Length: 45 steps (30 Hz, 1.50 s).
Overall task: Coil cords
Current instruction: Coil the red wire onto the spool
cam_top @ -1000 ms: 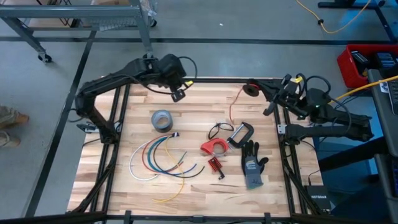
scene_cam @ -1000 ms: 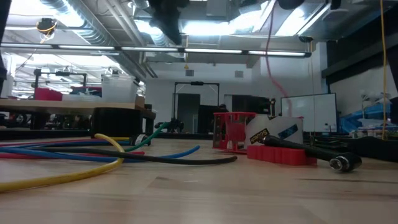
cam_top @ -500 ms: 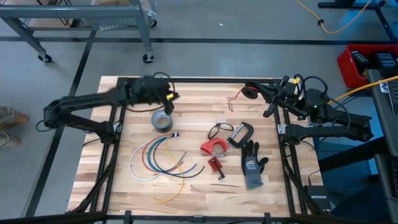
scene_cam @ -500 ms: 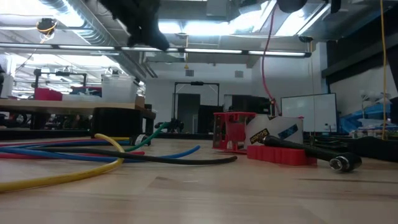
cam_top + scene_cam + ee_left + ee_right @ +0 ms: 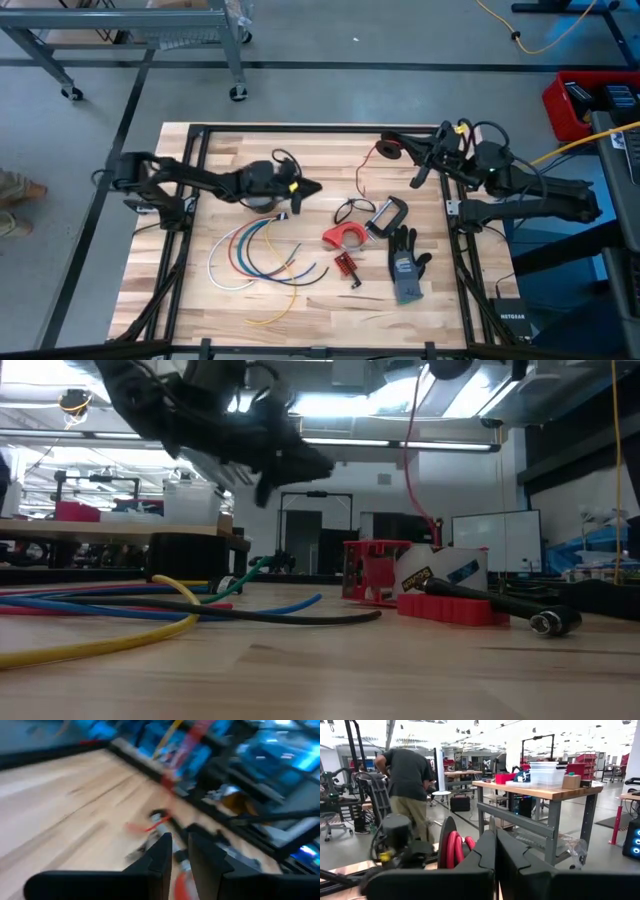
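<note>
Left arm: swung from the table's far edge down and inward, now stretched low across the tape roll (image 5: 262,200); left gripper (image 5: 312,186) moved toward the table's middle. Right gripper (image 5: 414,180): shifted slightly inward. Red cord (image 5: 366,170): hanging strand sits closer to centre.

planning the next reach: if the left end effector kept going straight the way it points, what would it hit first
Probably the black-framed safety glasses: the left end effector points across the table towards them, with bare wood between. The black clamp lies just beyond. Height is unclear, so it might pass above.
</note>
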Motion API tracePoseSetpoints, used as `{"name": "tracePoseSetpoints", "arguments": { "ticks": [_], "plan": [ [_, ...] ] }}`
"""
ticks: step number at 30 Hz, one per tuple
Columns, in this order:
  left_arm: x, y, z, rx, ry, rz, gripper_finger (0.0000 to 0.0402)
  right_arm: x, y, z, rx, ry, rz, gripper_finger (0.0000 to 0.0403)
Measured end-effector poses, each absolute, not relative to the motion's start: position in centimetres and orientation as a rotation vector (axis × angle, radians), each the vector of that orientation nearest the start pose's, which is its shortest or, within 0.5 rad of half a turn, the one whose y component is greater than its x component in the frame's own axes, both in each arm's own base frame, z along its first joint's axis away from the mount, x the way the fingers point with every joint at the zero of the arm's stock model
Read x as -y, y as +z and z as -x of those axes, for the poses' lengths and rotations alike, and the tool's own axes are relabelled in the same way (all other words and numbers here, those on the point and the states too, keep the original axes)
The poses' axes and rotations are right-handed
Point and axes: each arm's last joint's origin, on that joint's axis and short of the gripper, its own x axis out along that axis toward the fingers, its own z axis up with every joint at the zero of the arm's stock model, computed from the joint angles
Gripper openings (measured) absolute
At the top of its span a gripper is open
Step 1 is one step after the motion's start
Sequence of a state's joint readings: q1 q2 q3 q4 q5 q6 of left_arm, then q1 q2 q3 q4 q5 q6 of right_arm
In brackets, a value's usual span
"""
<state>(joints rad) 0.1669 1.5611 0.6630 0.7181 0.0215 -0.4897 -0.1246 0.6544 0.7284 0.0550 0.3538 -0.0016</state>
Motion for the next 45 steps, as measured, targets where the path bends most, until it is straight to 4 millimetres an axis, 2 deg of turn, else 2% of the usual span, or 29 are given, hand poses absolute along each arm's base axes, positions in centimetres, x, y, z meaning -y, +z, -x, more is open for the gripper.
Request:
{"name": "tracePoseSetpoints", "arguments": {
  "ticks": [6,10,14,26,33,39,42,45],
  "plan": [
    [-4.1,20.4,-33.7,0.066,0.1,0.254,0.0057,3.0,34.6,-15.9,0.071,-0.478,-0.014,0.0003],
    [-4.1,20.2,-34.9,0.038,0.167,0.095,0.0057,3.1,34.3,-17.0,0.063,-0.451,-0.029,0.0003],
    [-4.3,19.6,-35.8,-0.008,0.232,0.023,0.0057,3.0,34.3,-17.9,0.094,-0.403,-0.031,0.0003],
    [-4.6,20.0,-36.4,0.015,0.28,-0.022,0.0056,3.1,34.1,-19.0,0.113,-0.373,-0.031,0.0003],
    [-3.5,19.9,-36.5,0.026,0.235,0.121,0.0057,3.1,34.2,-19.0,0.113,-0.373,-0.029,0.0003],
    [-2.2,20.1,-36.6,0.041,0.181,0.176,0.0057,3.1,34.2,-19.0,0.113,-0.373,-0.029,0.0003],
    [-1.7,20.4,-36.7,0.064,0.166,0.134,0.0056,3.1,34.2,-19.0,0.113,-0.373,-0.029,0.0003],
    [-1.5,20.5,-36.6,0.064,0.186,0.01,0.0056,3.1,34.2,-19.0,0.113,-0.373,-0.029,0.0003]
  ]
}}
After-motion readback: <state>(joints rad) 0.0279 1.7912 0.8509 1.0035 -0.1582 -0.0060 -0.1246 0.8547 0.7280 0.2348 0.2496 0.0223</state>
